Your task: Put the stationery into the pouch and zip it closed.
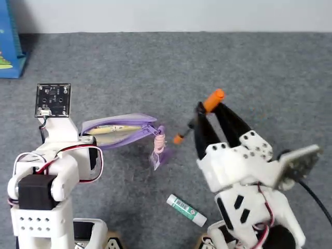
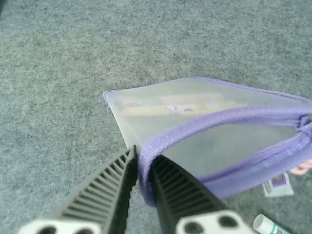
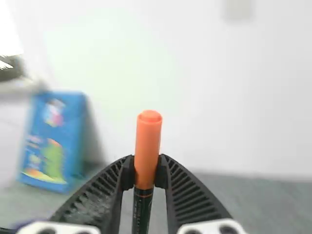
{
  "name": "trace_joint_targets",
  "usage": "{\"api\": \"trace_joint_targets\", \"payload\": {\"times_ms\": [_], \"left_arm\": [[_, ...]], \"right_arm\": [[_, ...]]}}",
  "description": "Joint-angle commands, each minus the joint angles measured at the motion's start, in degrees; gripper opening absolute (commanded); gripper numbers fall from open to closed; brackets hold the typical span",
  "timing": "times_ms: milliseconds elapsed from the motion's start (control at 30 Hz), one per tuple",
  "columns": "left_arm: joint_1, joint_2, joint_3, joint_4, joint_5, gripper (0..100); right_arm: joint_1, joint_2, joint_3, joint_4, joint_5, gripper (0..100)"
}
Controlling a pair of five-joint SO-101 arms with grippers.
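Note:
A translucent purple pouch (image 1: 122, 130) is held above the grey carpet with its zip mouth gaping and a pale flat item inside. My left gripper (image 2: 141, 171) is shut on the purple zip edge of the pouch (image 2: 204, 126) at its corner. To the right of the pouch, my right gripper (image 1: 205, 111) is shut on a black marker with orange caps (image 1: 199, 118), held aslant above the carpet with one orange end up. In the right wrist view the marker (image 3: 146, 146) stands between the fingers. A green-and-white glue stick (image 1: 186, 209) lies on the carpet near the front.
A pink charm and small tag (image 1: 158, 148) hang from the pouch's zip pull. A blue box (image 1: 10, 41) stands at the back left against the white wall. The glue stick's tip (image 2: 269, 225) shows beside the pouch in the left wrist view.

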Motion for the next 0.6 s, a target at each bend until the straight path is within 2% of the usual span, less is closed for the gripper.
{"api": "trace_joint_targets", "payload": {"times_ms": [0,133,300,567], "left_arm": [[0.4,0.0,0.9,-1.4,0.2,1],[0.4,0.0,0.8,-1.4,0.2,1],[0.4,0.0,0.8,-1.4,0.2,1],[0.4,0.0,-1.1,-1.4,0.3,1]], "right_arm": [[-5.8,0.3,-0.7,-7.8,0.4,0.8],[-10.4,3.6,2.5,-15.3,0.4,0.8],[-11.1,9.4,5.5,-24.4,0.4,0.8],[-15.6,14.9,5.5,-28.4,0.3,0.8]]}}
